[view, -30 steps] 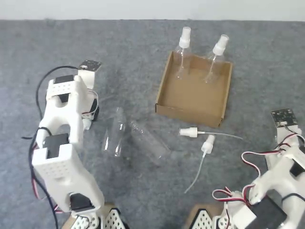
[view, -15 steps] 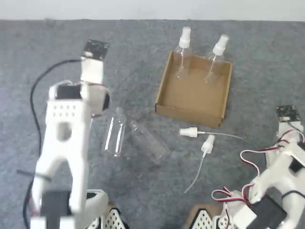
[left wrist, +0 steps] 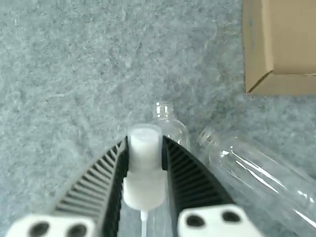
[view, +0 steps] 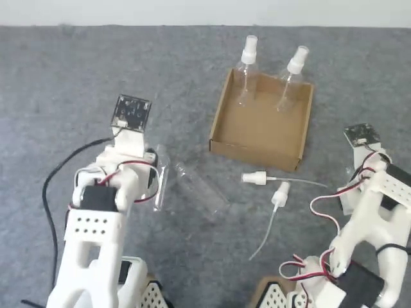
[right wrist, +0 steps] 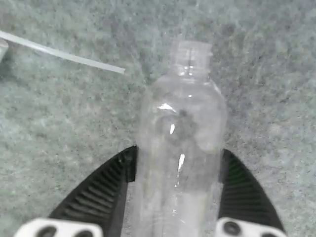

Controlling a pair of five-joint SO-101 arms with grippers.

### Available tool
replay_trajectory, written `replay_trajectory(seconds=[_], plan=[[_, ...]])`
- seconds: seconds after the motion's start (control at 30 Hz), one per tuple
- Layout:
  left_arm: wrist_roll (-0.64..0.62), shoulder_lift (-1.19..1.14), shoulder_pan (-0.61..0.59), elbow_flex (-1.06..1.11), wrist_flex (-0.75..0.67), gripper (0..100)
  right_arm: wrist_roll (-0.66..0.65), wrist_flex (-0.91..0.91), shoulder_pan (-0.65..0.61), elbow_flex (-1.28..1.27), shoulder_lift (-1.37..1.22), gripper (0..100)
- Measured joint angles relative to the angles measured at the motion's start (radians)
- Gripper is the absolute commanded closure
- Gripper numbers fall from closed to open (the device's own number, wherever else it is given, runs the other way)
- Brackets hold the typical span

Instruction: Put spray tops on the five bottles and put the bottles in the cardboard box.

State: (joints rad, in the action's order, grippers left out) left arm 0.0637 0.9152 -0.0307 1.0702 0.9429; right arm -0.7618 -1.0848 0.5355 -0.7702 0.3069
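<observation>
Left arm (view: pixel 96 218) has raised its gripper. Right arm (view: pixel 376 212) has come forward and inward. Box, loose bottles and loose tops are unmoved.

Left arm hides the left side of the first loose bottle (view: pixel 162 168).

Cardboard box (view: pixel 255 153) sits toward the far edge of the tabletop (view: pixel 77 64), right of centre. At its far wall are the left capped bottle (view: pixel 246 74) and right capped bottle (view: pixel 290 80), side by side with heads toward the far edge. Standing or leaning, cannot tell.

Left gripper (left wrist: pixel 144 140): jaws clamped on a spray top (left wrist: pixel 144 168), head away from the wrist, tube cut off at the frame edge.

Right gripper (right wrist: pixel 178 154): jaws open around an uncapped bottle (right wrist: pixel 180 118), open neck away from the wrist, base cut off.

First loose bottle lies near-to-far, neck toward the far edge. Second loose bottle (view: pixel 200 189) lies just beside it on a slant, neck toward the far left corner.

Near the box's front wall, one loose top (view: pixel 255 178) lies with its tube toward the right edge. Just beside it, the other loose top (view: pixel 280 194) has its tube curving toward the near edge.
</observation>
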Motion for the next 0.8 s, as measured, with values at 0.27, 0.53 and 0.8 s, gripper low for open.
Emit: replay_trajectory(seconds=[0.27,0.53,0.8], plan=[[-0.005,0.037,0.003,0.032,-0.009,99,0.002,-0.057,-0.026,0.075,0.000,71.9],[-0.005,0.037,0.003,0.032,-0.009,99,0.000,-0.120,-0.052,0.245,-0.043,72.1],[-0.005,0.037,0.003,0.032,-0.009,99,0.000,-0.121,0.012,0.338,-0.301,72.1]])
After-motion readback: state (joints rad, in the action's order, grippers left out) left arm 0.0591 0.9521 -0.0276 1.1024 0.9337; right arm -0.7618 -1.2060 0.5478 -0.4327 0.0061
